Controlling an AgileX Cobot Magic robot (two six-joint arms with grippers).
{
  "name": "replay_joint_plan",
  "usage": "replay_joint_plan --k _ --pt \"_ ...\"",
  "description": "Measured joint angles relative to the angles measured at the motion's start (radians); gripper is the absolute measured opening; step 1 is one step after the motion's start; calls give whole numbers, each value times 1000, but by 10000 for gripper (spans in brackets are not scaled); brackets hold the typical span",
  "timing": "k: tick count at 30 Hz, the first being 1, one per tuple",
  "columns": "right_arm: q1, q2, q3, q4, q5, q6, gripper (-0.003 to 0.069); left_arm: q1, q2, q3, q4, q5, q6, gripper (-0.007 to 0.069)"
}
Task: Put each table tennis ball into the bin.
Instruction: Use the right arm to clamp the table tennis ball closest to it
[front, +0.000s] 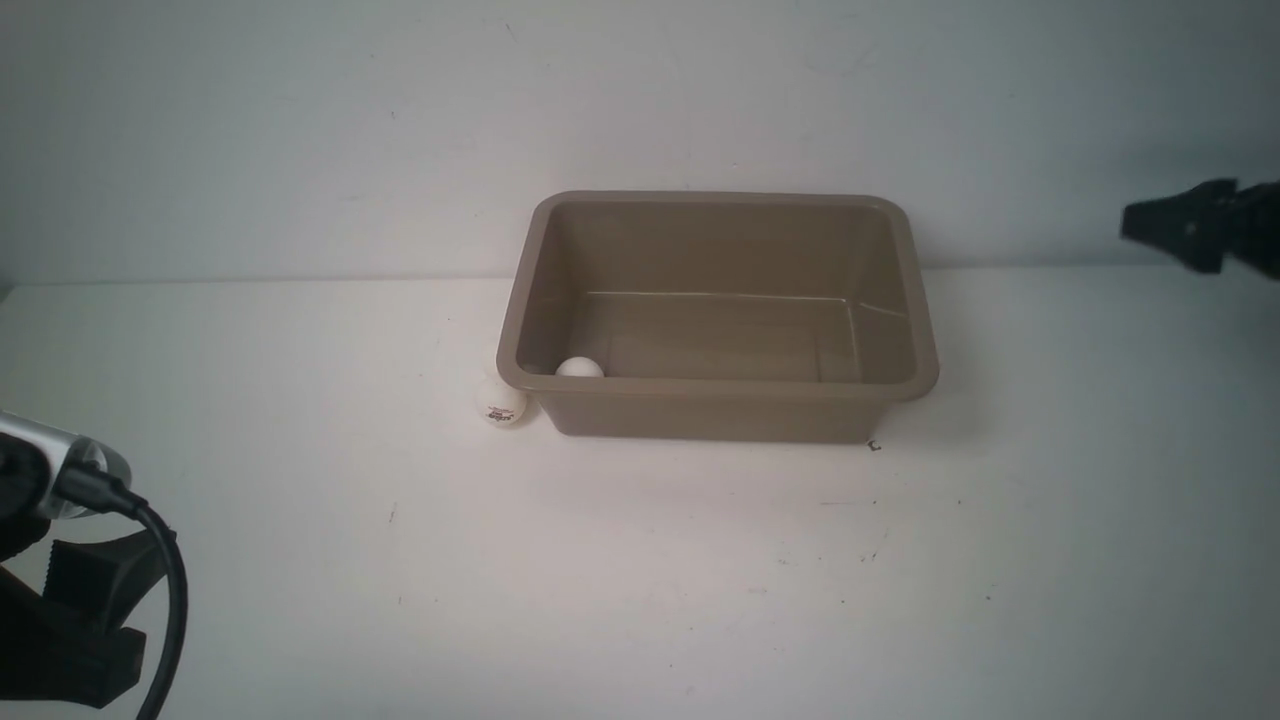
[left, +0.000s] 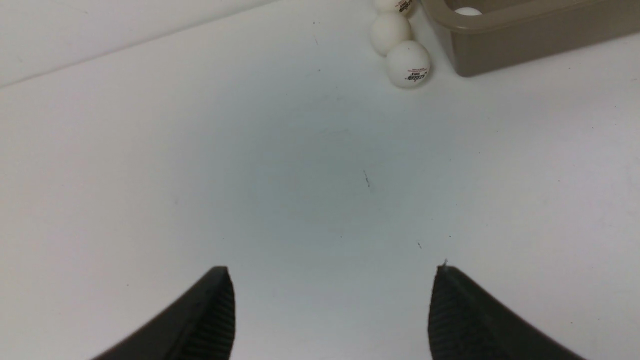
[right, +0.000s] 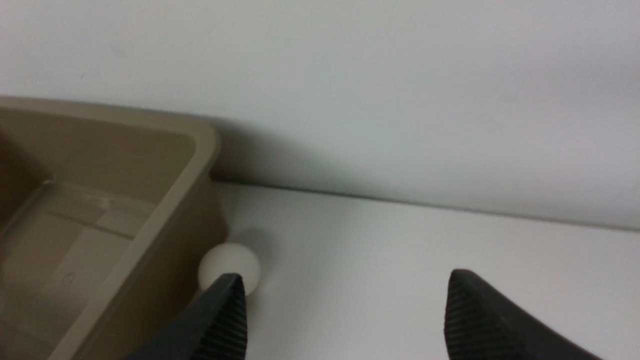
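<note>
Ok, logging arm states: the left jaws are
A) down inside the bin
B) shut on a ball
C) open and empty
C: the left jaws stand wide apart over bare table, with the balls well ahead beside the bin.

I count 5 table tennis balls (left: 408, 64): 1 ball (front: 579, 368) inside the 1 bin (front: 720, 415), 3 in a row outside it toward the table's left edge, and 1 ball (right: 229, 265) outside near the back edge. There are 2 grippers: left gripper (left: 332, 269), right gripper (right: 345, 275).
</note>
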Motion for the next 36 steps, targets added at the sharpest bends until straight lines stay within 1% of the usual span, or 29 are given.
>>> replay_joint_plan --k 3,9,12,17,20,25,34,36 --pt "23 49 0 -10 45 5 480 0 0 0 0 0 0 468" --pt "99 77 -1 -120 53 8 480 0 0 0 0 0 0 468" --pt "131 77 -1 -168 22 1 480 0 0 0 0 0 0 468" --pt "187 77 -1 -216 -62 -62 480 0 0 0 0 0 0 468" --pt "234 77 -1 -222 -142 -178 480 0 0 0 0 0 0 468" --pt "259 77 -1 -222 -187 -294 480 0 0 0 0 0 0 468" --pt "259 80 -1 -206 -177 -496 480 0 0 0 0 0 0 468" --pt "259 82 -1 -194 -172 -508 480 0 0 0 0 0 0 468"
